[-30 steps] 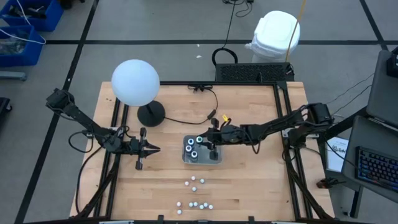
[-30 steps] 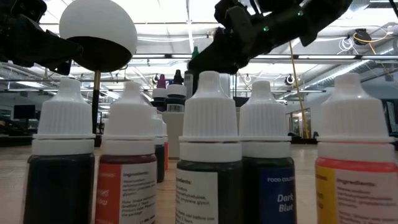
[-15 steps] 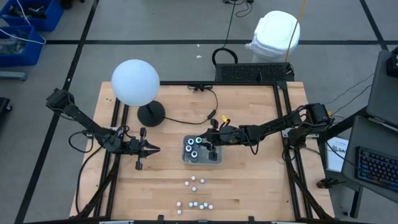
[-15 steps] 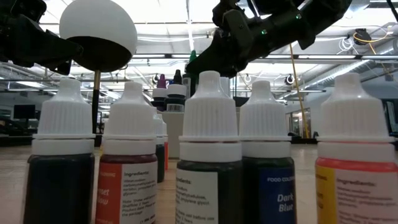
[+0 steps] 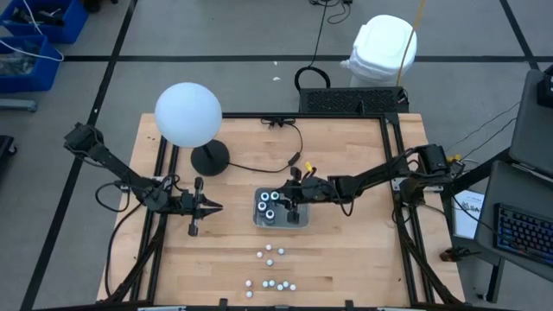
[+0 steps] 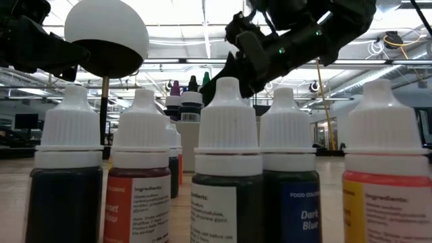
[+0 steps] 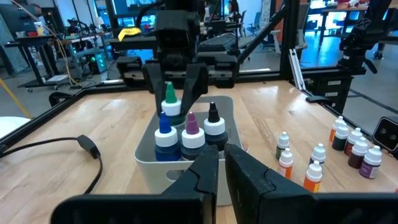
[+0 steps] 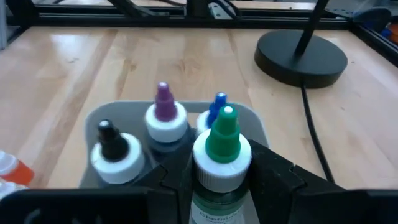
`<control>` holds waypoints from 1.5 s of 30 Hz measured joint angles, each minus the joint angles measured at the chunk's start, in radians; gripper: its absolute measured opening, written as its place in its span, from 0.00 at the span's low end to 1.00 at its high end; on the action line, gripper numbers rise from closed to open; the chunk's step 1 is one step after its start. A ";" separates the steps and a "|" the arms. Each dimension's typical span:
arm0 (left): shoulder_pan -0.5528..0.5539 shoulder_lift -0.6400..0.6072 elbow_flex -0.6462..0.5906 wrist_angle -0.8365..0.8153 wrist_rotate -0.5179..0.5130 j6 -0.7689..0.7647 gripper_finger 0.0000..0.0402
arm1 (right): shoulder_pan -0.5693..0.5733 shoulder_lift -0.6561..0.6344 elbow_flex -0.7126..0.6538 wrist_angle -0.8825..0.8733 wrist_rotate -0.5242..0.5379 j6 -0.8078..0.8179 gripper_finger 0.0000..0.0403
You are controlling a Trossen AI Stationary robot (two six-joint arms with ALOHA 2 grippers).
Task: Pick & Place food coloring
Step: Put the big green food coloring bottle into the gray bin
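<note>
Presently pinching a green-tipped bottle (image 8: pixel 222 149) by the body, just under its white collar, with the right gripper (image 8: pixel 222 177); holding it upright, probably so that it drops in base-first and does not knock its neighbours. Hovering it within the grey tray (image 5: pixel 300 222), toward the tray's back edge, close beside the blue-tipped bottle (image 7: pixel 164 132), with the purple-tipped (image 7: pixel 191 133) and black-tipped (image 7: pixel 213 123) ones standing in the same tray. Cannot tell whether its base touches the tray floor; sits slightly higher than the others in the left wrist view, so likely not fully set down. Judged as mid-placement: lowering and letting go to follow. Keeping the left gripper (image 5: pixel 212 206) parked over the table's left half, well apart from the tray, fingers pressed almost together, gripping nothing, presumably to stay out of the way. Leaving the small white-capped bottles (image 5: pixel 270 268) loose near the table's front edge, yet to be collected. Standing near the back left corner, a globe lamp (image 5: pixel 188 112).
</note>
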 joint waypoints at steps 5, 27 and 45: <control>0.000 0.000 0.000 0.000 0.000 0.000 0.09 | -0.007 0.001 0.000 -0.009 0.000 0.008 0.28; 0.000 0.000 0.000 0.000 0.000 -0.020 0.09 | -0.007 0.001 0.000 -0.051 -0.002 0.008 0.29; 0.000 0.000 0.000 -0.001 -0.001 0.007 0.09 | -0.007 0.096 0.001 0.070 -0.004 0.012 0.30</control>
